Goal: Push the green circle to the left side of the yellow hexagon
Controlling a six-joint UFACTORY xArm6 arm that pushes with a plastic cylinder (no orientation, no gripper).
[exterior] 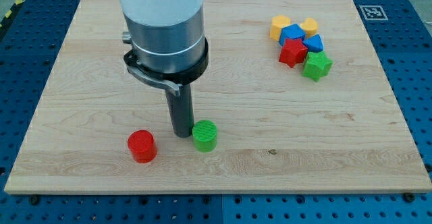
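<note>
The green circle [204, 135] lies on the wooden board [81, 82] low in the view, a little left of centre. My tip [181, 134] rests on the board right against the circle's left side. The yellow hexagon [280, 27] sits near the view's top right, at the left end of a cluster of blocks, far from the circle.
A red circle [142, 146] lies left of my tip. The cluster by the hexagon holds a yellow block [310, 27], a blue block [293, 34], a second blue block [313, 44], a red star [292, 52] and a green star [316, 66].
</note>
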